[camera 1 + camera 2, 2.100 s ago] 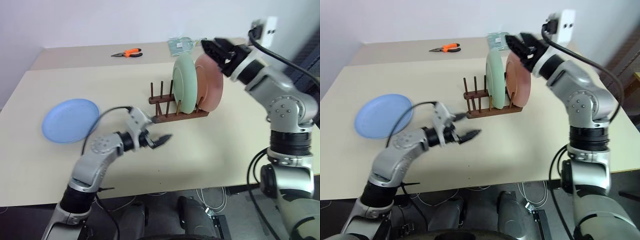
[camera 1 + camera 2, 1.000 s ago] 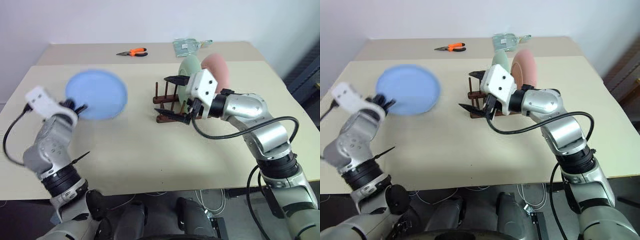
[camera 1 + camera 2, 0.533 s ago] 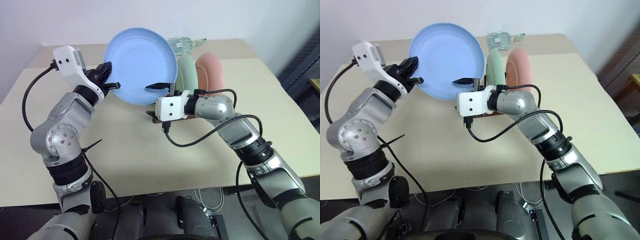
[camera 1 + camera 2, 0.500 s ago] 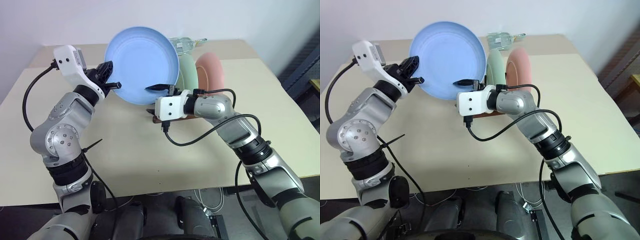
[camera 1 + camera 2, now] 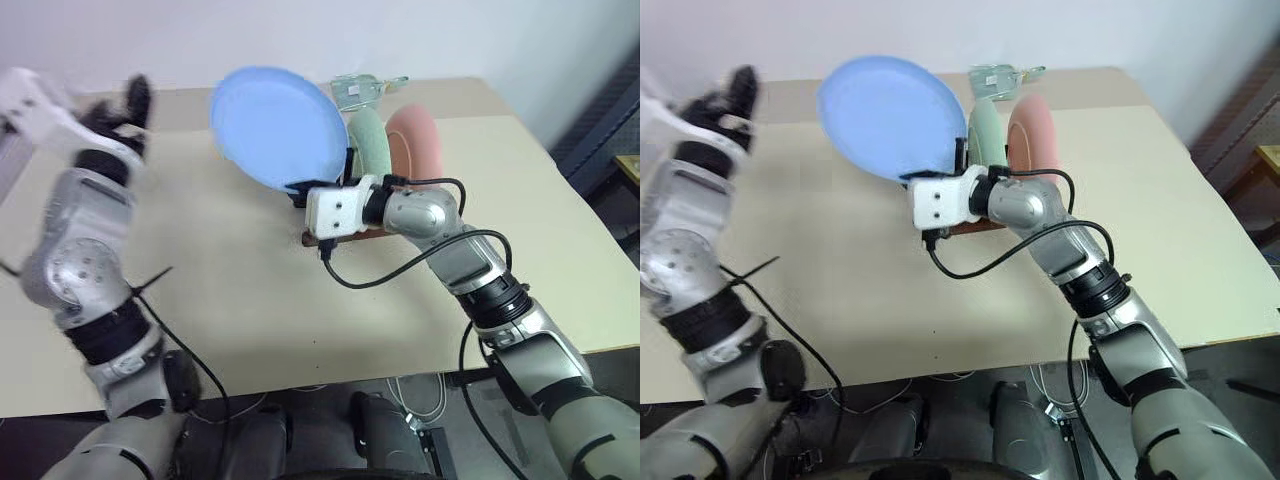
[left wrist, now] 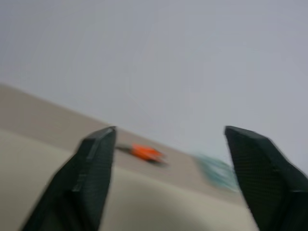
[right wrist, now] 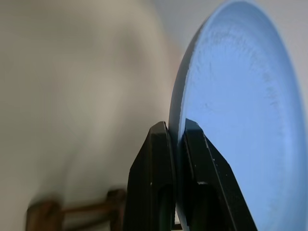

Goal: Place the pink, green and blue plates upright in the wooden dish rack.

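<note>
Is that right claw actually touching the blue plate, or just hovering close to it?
Touching. In the right wrist view the right gripper has its two black fingers pressed against both faces of the blue plate, pinching its rim.

No readable text, labels, brands, numbers or signs appear in any view; none of the surfaces carries any lettering that can be made out.
</note>
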Robot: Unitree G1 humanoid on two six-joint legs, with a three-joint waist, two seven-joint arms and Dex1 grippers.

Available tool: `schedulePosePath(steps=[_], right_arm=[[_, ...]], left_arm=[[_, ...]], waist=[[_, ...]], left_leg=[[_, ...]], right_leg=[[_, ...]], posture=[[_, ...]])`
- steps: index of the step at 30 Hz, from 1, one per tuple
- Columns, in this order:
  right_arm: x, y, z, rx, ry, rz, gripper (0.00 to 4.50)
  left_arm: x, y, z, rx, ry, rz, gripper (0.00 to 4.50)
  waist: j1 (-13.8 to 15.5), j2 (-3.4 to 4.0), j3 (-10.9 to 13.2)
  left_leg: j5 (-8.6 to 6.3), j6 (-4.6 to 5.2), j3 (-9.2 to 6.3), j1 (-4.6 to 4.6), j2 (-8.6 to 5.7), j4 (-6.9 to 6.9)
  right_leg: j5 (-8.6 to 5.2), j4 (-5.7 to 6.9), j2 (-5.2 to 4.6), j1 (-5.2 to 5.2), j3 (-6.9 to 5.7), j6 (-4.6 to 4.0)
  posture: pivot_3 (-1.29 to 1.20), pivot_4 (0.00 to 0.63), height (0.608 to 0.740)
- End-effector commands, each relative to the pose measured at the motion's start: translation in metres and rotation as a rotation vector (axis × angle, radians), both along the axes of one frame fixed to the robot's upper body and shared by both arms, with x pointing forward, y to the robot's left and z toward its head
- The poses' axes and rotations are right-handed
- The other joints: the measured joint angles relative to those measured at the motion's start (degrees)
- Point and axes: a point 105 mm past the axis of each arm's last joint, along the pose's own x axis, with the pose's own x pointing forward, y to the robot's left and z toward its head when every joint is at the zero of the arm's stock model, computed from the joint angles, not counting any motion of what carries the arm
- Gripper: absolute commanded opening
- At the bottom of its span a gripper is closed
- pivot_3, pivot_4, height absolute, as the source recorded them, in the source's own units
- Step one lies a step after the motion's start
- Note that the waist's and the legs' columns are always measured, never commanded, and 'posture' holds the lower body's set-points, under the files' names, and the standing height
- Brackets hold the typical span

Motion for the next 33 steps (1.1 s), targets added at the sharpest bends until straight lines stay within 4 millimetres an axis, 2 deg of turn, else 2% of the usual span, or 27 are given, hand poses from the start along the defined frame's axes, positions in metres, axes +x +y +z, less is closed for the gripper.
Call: schedulePosePath(steps=[1,3,6,8,11,13,17,24,27,30,33], right_arm=[[-0.028,-0.008,0.064,0.373,0.124,0.147,0.0],[-0.041,-0.012,0.076,0.517,0.307,0.238,0.0],[-0.049,-0.018,0.078,0.715,0.582,0.302,0.0],[-0.043,-0.021,0.069,0.824,0.752,0.27,0.0],[-0.034,-0.025,0.054,0.9,0.894,0.199,0.0],[-0.029,-0.027,0.05,0.964,0.982,0.181,0.0],[-0.021,-0.03,0.046,1.0,1.053,0.132,0.0],[-0.01,-0.03,0.035,1.022,1.166,0.085,0.0],[0.005,-0.032,0.032,1.053,1.198,0.015,0.0],[0.016,-0.034,0.036,1.04,1.146,-0.03,0.96],[0.019,-0.034,0.046,0.982,1.026,-0.044,2.44]], left_arm=[[0.001,-0.004,-0.027,0.257,0.075,0.016,3.54],[0.003,-0.031,-0.062,0.355,0.162,-0.138,3.54],[-0.011,-0.081,-0.114,0.469,0.279,-0.432,3.54],[-0.025,-0.106,-0.137,0.497,0.325,-0.595,3.54],[-0.043,-0.129,-0.159,0.535,0.384,-0.765,3.54],[-0.052,-0.139,-0.167,0.555,0.413,-0.848,3.54],[-0.062,-0.15,-0.178,0.6,0.452,-0.929,3.54],[-0.068,-0.165,-0.179,0.592,0.45,-0.994,3.54],[-0.067,-0.167,-0.179,0.59,0.445,-0.987,3.54],[-0.068,-0.169,-0.179,0.594,0.443,-0.99,3.6],[-0.068,-0.171,-0.179,0.598,0.441,-0.996,3.6]], waist=[[0.21,0.1,-0.04],[1.0,0.03,-0.08],[1.43,0.01,-0.09],[1.36,0.0,-0.09],[0.8,0.14,-0.02],[0.53,0.38,0.04],[0.16,0.5,0.01],[0.32,0.5,0.01],[0.21,0.5,0.01],[0.18,0.5,0.01],[0.31,0.51,0.01]], left_leg=[[0.02,-0.02,0.02,0.01,0.0,-0.06],[-0.01,0.02,-0.07,-0.05,-0.02,-0.08],[-0.06,0.11,-0.21,-0.1,-0.06,-0.02],[-0.08,0.13,-0.21,-0.12,-0.05,0.0],[-0.08,0.13,-0.22,-0.15,-0.01,-0.01],[-0.08,0.14,-0.2,-0.12,0.01,-0.02],[-0.07,0.16,-0.12,-0.04,0.02,-0.16],[-0.06,0.17,-0.09,-0.04,0.03,-0.17],[-0.06,0.17,-0.08,-0.03,0.03,-0.17],[-0.06,0.17,-0.08,-0.02,0.06,-0.18],[-0.06,0.17,-0.06,-0.05,0.05,-0.18]], right_leg=[[0.0,0.01,0.0,-0.02,0.04,-0.01],[0.0,0.0,-0.01,0.0,0.02,-0.02],[-0.06,-0.06,-0.05,0.12,-0.03,-0.15],[-0.1,-0.05,-0.06,0.09,-0.03,-0.26],[-0.14,-0.01,-0.03,-0.04,-0.05,-0.37],[-0.17,0.05,-0.01,-0.07,-0.06,-0.43],[-0.16,0.07,0.01,-0.1,-0.05,-0.4],[-0.16,0.04,0.01,-0.08,-0.05,-0.39],[-0.16,0.05,0.01,-0.08,-0.04,-0.39],[-0.16,0.06,0.05,-0.09,-0.05,-0.39],[-0.16,0.02,0.05,-0.09,-0.04,-0.39]], posture=[[0.0,0.15,0.74],[0.0,0.15,0.74],[0.0,0.15,0.74],[0.0,0.15,0.74],[0.0,0.15,0.74],[0.0,0.15,0.74],[0.0,0.15,0.74],[0.0,0.15,0.74],[0.0,0.15,0.74],[0.0,0.15,0.74],[0.0,0.15,0.74]])
